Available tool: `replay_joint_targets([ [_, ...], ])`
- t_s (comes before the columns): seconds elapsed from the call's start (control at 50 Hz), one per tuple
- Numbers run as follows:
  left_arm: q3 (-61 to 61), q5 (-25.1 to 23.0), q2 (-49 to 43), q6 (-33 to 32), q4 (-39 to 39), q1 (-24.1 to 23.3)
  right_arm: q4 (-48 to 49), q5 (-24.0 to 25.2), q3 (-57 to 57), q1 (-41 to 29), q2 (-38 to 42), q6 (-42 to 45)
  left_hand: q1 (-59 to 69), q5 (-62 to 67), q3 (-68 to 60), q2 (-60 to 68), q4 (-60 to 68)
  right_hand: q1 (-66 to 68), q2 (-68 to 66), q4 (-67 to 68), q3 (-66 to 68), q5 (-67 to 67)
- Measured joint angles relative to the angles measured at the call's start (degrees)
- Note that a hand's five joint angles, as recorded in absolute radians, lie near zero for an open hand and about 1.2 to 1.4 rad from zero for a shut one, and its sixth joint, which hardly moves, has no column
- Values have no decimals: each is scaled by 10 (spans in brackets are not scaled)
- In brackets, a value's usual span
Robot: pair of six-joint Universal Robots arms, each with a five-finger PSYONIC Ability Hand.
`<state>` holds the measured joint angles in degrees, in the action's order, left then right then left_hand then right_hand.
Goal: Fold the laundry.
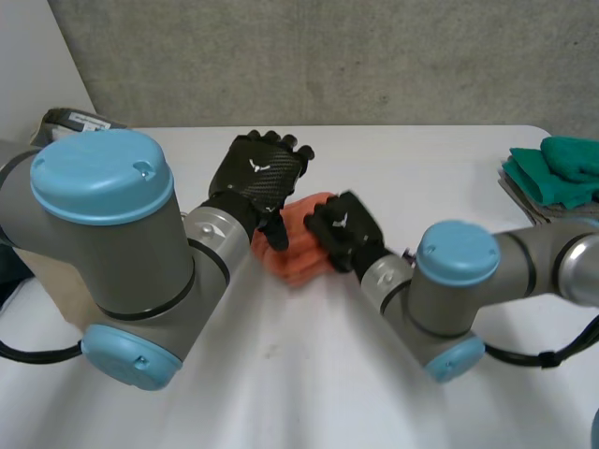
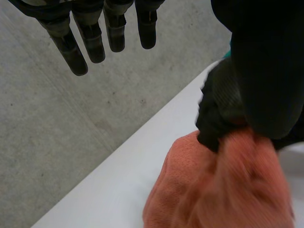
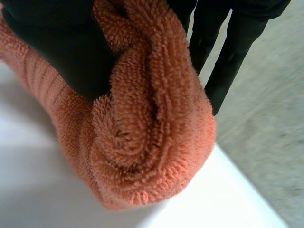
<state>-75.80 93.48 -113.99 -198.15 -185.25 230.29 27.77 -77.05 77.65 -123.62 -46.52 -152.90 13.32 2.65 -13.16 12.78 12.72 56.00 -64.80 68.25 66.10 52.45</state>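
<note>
Pinching the orange towel (image 1: 301,257): right hand (image 1: 342,226) (thumb pressed in); left hand (image 1: 260,173) splayed alongside.

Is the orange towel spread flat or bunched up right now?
Bunched up: the orange towel is a rumpled lump with thick rolled folds, and the right robot hand is clamped on it.

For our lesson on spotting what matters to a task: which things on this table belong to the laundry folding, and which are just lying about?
Job: orange towel, right hand pinching it, left hand open beside it, green cloths.
Lying about: dark labelled object at the far left corner.
</note>
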Motion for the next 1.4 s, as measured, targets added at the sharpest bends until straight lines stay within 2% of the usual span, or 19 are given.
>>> replay_joint_targets([
  [0.22,24,-1,33,-1,-17,-3,27,22,-96,81,-45,-46,0,0,0,0,0,0,0,5,2,10],
  [0.36,30,-19,39,-2,-38,-7,94,30,-168,159,-44,-106,0,0,0,0,0,0,0,5,3,10],
  [0.5,27,-75,39,0,-43,-27,155,19,-262,279,-5,-168,0,0,0,0,0,0,-3,5,6,14],
  [0.64,19,-96,41,0,-40,-47,164,30,-337,382,73,-216,0,0,0,0,0,0,-3,5,8,14],
  [0.8,3,-97,40,0,-40,-60,168,132,-353,487,192,-266,0,0,0,0,0,0,-6,7,10,14],
  [0.9,-2,-96,38,0,-38,-67,176,183,-318,535,228,-267,0,0,0,0,0,0,-6,7,10,24],
  [1.1,-11,-96,40,-1,-37,-73,248,247,-208,562,190,-261,0,0,0,0,0,0,-6,5,10,34],
  [1.14,-12,-96,40,-1,-37,-73,250,251,-196,561,177,-261,0,0,0,0,0,-3,18,-39,-23,15],
  [1.16,-12,-96,40,-1,-37,-73,249,252,-187,561,167,-261,0,0,0,0,0,-48,90,-113,-96,-59],
  [1.2,-13,-96,40,-1,-37,-73,239,251,-169,560,142,-261,0,0,0,0,0,-249,309,-323,-307,-277],
  [1.22,-13,-96,41,-1,-37,-73,237,250,-165,559,137,-261,0,0,0,0,0,-281,343,-355,-340,-311],
  [1.24,-13,-96,41,-1,-37,-73,224,247,-153,559,119,-261,0,0,0,0,0,-377,452,-467,-449,-418],
  [1.26,-13,-96,41,-1,-37,-73,213,244,-144,559,105,-260,0,0,0,0,0,-415,500,-522,-503,-463],
  [1.4,-14,-95,45,-1,-37,-74,86,219,-94,575,7,-236,0,0,0,0,0,-425,524,-557,-536,-498],
])
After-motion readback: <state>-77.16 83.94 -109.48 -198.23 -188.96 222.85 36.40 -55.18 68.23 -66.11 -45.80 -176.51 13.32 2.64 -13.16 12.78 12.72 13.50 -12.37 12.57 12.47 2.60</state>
